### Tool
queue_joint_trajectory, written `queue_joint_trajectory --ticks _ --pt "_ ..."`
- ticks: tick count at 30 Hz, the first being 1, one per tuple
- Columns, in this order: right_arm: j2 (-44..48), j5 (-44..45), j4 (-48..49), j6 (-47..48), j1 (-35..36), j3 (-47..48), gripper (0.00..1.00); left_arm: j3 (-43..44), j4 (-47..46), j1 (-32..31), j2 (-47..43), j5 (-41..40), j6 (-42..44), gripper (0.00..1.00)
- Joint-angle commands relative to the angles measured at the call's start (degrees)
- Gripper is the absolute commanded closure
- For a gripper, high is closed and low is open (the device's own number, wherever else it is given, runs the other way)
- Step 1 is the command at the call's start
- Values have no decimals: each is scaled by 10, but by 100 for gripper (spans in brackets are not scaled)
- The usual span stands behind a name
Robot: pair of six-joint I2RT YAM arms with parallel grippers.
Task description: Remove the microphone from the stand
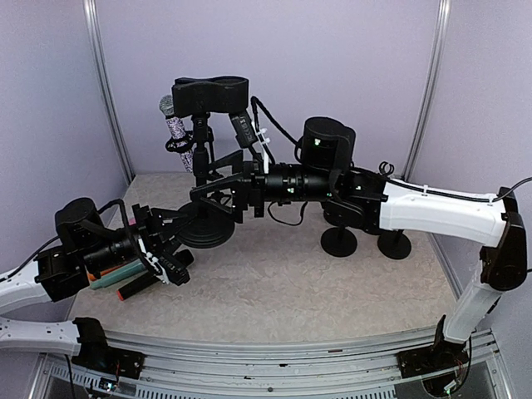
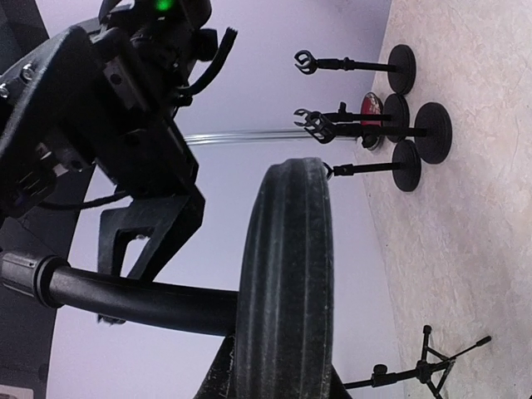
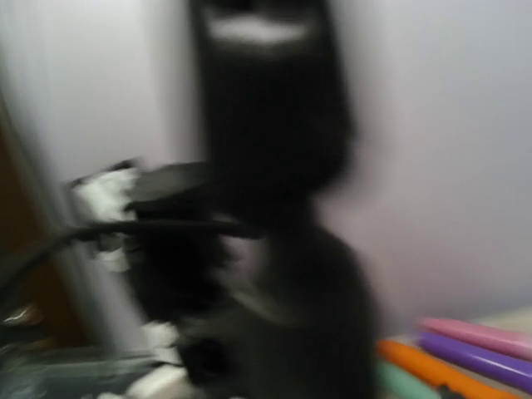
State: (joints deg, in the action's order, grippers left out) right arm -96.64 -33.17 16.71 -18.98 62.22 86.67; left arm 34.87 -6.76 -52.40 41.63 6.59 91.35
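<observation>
1. The near half of the table (image 1: 291, 291) lies open from the front rail back to the right forearm. That forearm crosses above the table from the right edge to the centre.
2. The left arm lies low at the near-left corner. Markers (image 1: 125, 281) lie under it, and teal and orange ends show, with a black, red-ended marker in front.
3. The left fingers (image 1: 166, 218) sit at the near-left rim of the base (image 1: 208, 231). The top view shows a gap between them, but I cannot tell whether they press on the rim. In the left wrist view the base (image 2: 287, 283) stands edge-on at centre, and dark shapes at its foot cannot be told from it.
4. The right fingers (image 1: 220, 184) are parted, one above the other. Their tips are just beside the pole (image 1: 200, 141) above the base, and they grip nothing. The right wrist view is blurred: a dark mass fills it, with the markers (image 3: 465, 349) at lower right.
5. The microphone (image 1: 174, 125) rests tilted in the clip at the top of the stand, head up and to the left. It is near the left frame post (image 1: 108, 91) and well above both pairs of fingers. A black block (image 1: 210, 93) just to its right hides the top of the pole.
6. Small stands (image 1: 339, 242) stand right of centre behind the forearm, which cuts off their uppers. The left wrist view shows them whole, with a red object (image 2: 370, 108) among them that is too small to identify.
</observation>
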Motion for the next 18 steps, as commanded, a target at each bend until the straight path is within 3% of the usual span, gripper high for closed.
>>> queue_joint_trajectory --ticks 1,9,13,18 --pt "54 215 4 20 7 -59 18 12 -74 5 -4 -24 -17 100" --pt "68 295 95 49 43 -112 26 11 -66 4 -4 -27 -12 100" --pt "41 295 102 61 56 -78 30 8 -58 4 -3 -25 -8 100" --pt "-1 310 93 76 69 -28 42 1 -56 4 -4 -25 0 100"
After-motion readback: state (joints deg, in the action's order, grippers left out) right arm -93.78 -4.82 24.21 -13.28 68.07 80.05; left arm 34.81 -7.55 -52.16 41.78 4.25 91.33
